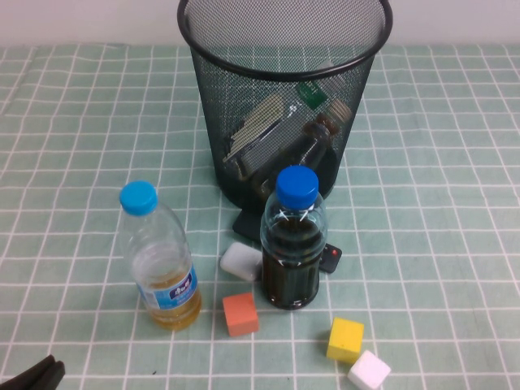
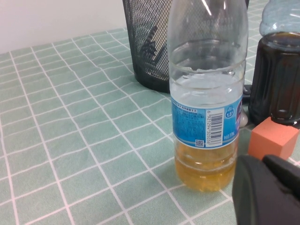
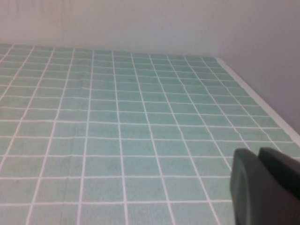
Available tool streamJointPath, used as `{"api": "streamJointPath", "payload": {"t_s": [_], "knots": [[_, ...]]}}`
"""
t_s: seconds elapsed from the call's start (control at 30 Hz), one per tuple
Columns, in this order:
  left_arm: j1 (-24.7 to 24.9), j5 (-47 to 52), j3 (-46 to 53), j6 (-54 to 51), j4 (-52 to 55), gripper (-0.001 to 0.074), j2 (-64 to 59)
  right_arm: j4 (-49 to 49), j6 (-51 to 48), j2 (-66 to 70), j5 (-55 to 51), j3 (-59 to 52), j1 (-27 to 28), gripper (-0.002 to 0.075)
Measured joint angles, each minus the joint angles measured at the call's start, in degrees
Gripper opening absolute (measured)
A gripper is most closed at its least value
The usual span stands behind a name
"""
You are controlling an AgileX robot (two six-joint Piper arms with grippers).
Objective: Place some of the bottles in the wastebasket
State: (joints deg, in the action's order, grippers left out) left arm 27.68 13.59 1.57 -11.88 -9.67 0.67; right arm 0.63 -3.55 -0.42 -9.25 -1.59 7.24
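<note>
The black wire-mesh wastebasket (image 1: 213, 106) stands at the back middle of the table; it also shows in the left wrist view (image 2: 145, 42). Two clear bottles lie tilted inside it: one with a green neck band (image 1: 309, 93), and a smaller cream-capped one with brownish residue (image 1: 318, 134). My left gripper (image 1: 36, 375) is shut and empty at the near left corner, close to the yellow-liquid bottle; it also shows in the left wrist view (image 2: 263, 161). My right gripper (image 3: 258, 152) is shut and empty over bare tablecloth, out of the high view.
A yellow-liquid bottle (image 1: 162, 268) with a light-blue cap and a dark-liquid bottle (image 1: 292, 244) with a blue cap stand in front of the basket. Around them lie an orange cube (image 1: 240, 314), a yellow cube (image 1: 345, 338), a white cube (image 1: 370, 371), a white block (image 1: 240, 261) and a small black object (image 1: 331, 258).
</note>
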Motion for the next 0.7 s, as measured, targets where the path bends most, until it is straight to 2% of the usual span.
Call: {"api": "streamJointPath", "payload": {"t_s": [0.3, 0.7], "knots": [[0.0, 0.0, 0.0, 0.0, 0.0, -0.0004, 0.0, 0.1, 0.0, 0.0, -10.9, 0.0, 0.0, -0.0005], [0.0, 0.0, 0.0, 0.0, 0.0, -0.0004, 0.0, 0.1, 0.1, 0.0, -11.7, 0.0, 0.0, -0.0006]]}}
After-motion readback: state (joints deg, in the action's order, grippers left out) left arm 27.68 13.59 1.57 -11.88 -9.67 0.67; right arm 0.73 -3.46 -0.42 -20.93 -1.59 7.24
